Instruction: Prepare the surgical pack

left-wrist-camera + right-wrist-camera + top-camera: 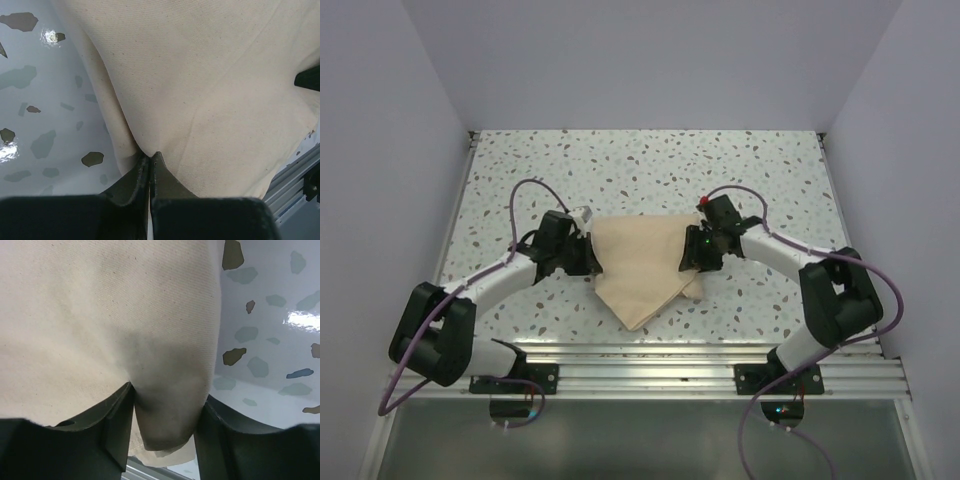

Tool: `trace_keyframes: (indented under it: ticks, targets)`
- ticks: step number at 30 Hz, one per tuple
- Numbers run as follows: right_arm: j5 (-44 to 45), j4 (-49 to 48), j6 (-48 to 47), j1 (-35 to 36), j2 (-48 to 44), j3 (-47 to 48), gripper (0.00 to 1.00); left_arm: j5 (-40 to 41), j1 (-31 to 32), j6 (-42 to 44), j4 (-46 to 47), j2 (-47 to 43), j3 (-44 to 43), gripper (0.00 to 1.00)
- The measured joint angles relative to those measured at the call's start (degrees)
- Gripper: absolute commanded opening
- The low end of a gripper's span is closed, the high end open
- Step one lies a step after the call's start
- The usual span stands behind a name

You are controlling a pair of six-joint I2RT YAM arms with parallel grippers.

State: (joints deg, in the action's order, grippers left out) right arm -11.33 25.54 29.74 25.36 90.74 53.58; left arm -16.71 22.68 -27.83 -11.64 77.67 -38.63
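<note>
Black fingers of the left gripper (150, 156) are pressed together on the left edge of the large plain beige cloth sheet (640, 265), so this side is pinched. From there the cloth spreads to the right across the middle of the speckled white tabletop (650, 165) to the right gripper (167, 390). Its jaws stand apart around a thick fold, and I cannot tell whether they squeeze it. The folded point of the cloth looks toward the near edge, and both arms seem equally near.
</note>
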Motion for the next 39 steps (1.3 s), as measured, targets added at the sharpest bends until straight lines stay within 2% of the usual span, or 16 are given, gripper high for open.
trace_keyframes:
  ticks: [1,3,4,5,6,8,9,10,14,20,23,24,27,31,39]
  targets:
    - [-0.15,-0.17,0.04,0.0,0.17,0.04,0.41,0.0,0.0,0.0,-0.04,-0.02,0.0,0.0]
    - [-0.42,-0.5,0.11,0.13,0.83,0.44,0.35,-0.02,0.0,-0.02,-0.13,-0.02,0.0,0.01]
    - [-0.59,-0.55,0.2,0.22,1.46,0.94,0.33,-0.04,0.0,-0.04,-0.22,-0.04,0.0,0.04]
    - [-0.61,-0.5,0.13,0.31,1.99,1.49,0.31,-0.04,0.0,-0.07,-0.31,-0.11,0.0,0.09]
    - [-0.61,-0.37,-0.02,0.33,2.38,1.99,0.3,-0.04,0.0,-0.09,-0.46,-0.28,0.0,0.2]
    - [-0.15,0.17,-0.59,0.37,3.32,3.37,0.3,0.0,0.0,-0.39,-1.18,-1.14,0.0,0.31]
    - [0.02,0.74,-1.16,0.37,3.98,4.44,0.3,0.0,0.02,-0.79,-1.62,-1.86,-0.04,0.4]
    - [0.37,1.27,-1.68,0.37,4.7,5.49,0.31,0.04,0.02,-1.03,-2.1,-2.71,-0.13,0.43]
    - [2.27,2.6,-4.02,0.22,7.61,9.77,0.32,2.27,-0.31,-1.55,-6.03,-4.55,-2.62,0.51]
    - [4.55,3.43,-7.87,0.07,10.03,13.53,0.35,6.27,-1.09,-3.34,-11.02,-4.74,-7.56,0.56]
    - [5.49,3.98,-10.47,-0.13,12.83,17.44,0.42,7.56,-1.18,-4.5,-12.22,-4.39,-9.16,0.61]
    - [5.88,3.85,-11.3,-0.2,13.9,18.88,0.49,8.09,-1.18,-4.57,-12.55,-4.35,-9.53,0.61]
    - [6.8,3.58,-13.4,-0.57,16.85,23.02,0.53,9.38,-1.2,-4.17,-14.25,-3.26,-12.2,0.62]
    - [7.56,4.04,-14.4,-1.44,20.33,29.42,0.77,11.1,-1.25,-1.49,-16.76,2.32,-20.35,0.63]
    - [8.68,5.62,-13.16,-3.85,19.93,36.04,0.88,16.04,0.42,5.25,-18.05,11.02,-33.33,0.64]
